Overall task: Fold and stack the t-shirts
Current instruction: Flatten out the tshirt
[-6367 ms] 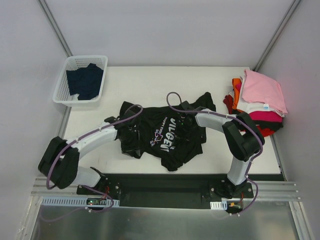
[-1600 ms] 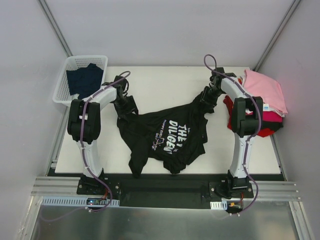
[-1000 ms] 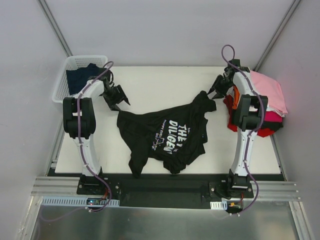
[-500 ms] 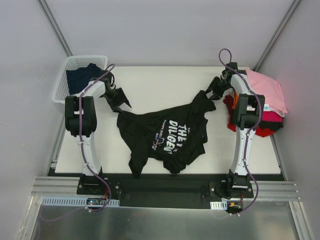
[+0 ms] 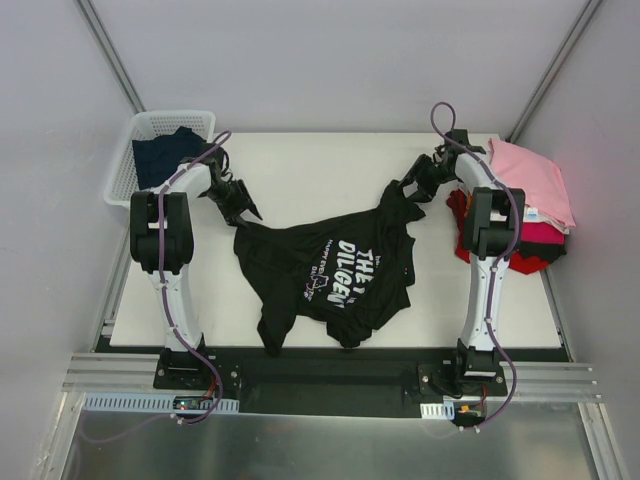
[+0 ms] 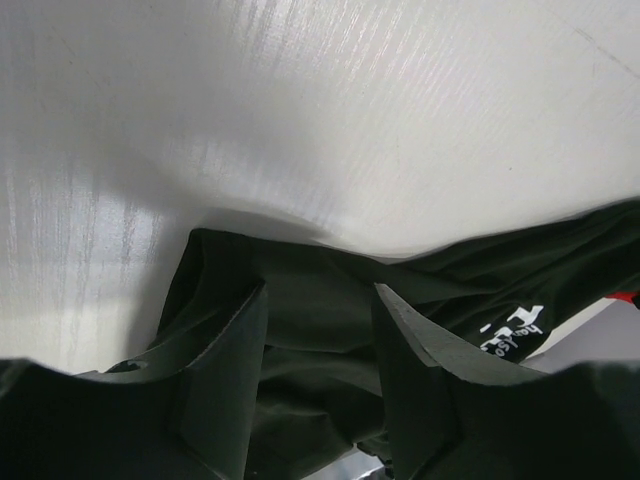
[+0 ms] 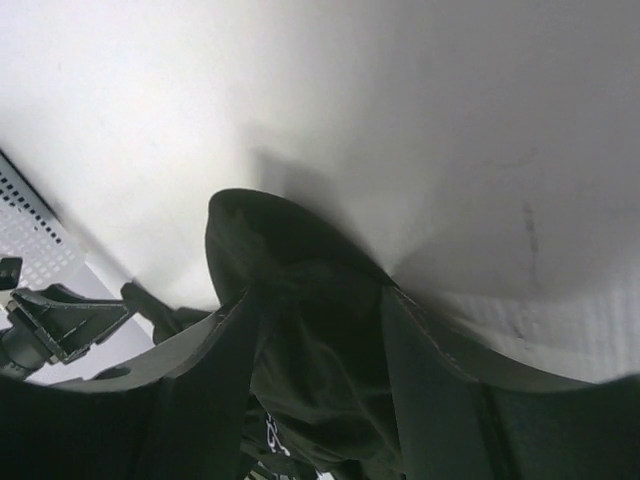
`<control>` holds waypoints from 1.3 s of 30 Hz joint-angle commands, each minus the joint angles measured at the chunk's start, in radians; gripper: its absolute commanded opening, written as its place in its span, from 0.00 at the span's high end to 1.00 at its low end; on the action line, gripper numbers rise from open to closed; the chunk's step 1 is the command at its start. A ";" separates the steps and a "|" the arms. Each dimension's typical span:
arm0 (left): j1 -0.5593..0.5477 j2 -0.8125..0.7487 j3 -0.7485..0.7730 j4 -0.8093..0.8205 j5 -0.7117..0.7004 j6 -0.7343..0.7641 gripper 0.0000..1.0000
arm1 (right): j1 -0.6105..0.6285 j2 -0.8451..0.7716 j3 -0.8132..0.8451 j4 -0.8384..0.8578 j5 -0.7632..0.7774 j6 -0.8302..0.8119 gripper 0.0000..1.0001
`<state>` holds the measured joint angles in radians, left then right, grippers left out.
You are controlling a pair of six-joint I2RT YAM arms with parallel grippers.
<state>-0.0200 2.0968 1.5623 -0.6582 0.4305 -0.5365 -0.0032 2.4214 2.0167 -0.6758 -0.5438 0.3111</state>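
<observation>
At the far left corner of the table point(image 5: 320, 160) sits one white plastic basket point(image 5: 120, 178) holding one dark navy tee point(image 5: 168, 158), crumpled. Just to its right the left gripper point(image 5: 240, 208) reaches down to the left tip of the one black t-shirt point(image 5: 330, 270). In the left wrist view its two fingers point(image 6: 225, 370) stand partly apart, astride a flat fold of that black cloth; the cloth fills the space between them, and whether it is pinched I cannot tell. The black t-shirt lies spread and rumpled across the middle of the table, white lettering point(image 5: 350, 268) facing up, one long tail hanging toward the near edge. At the shirt's far right tip is the right gripper point(image 5: 407, 188). In the right wrist view its two fingers point(image 7: 205, 400) are likewise partly open on either side of a bunched hump of black cloth that rises between them; whether the pads press it I cannot tell. Along the right edge of the table rests one stack of tees point(image 5: 520, 215), well apart from the black shirt. Five colours show in it: pink point(image 5: 528, 178) on top, then white point(image 5: 495, 212), magenta point(image 5: 532, 233), red point(image 5: 458, 208) and orange point(image 5: 472, 178).
</observation>
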 commanded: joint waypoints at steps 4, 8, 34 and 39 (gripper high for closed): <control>-0.005 -0.072 -0.010 -0.049 -0.027 0.033 0.46 | 0.035 -0.002 -0.026 0.039 -0.048 0.008 0.31; -0.005 -0.104 0.022 -0.119 -0.160 0.087 0.43 | 0.035 0.001 -0.026 0.042 -0.057 0.011 0.31; -0.008 0.025 0.008 0.002 -0.099 0.089 0.52 | 0.035 0.015 -0.035 0.013 -0.077 -0.018 0.42; -0.029 0.019 0.012 0.009 -0.091 0.066 0.87 | 0.034 0.041 -0.007 -0.010 -0.090 -0.012 0.99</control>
<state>-0.0273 2.1075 1.5536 -0.6651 0.2996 -0.4454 0.0254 2.4336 1.9961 -0.6361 -0.6285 0.3126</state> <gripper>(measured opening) 0.235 0.142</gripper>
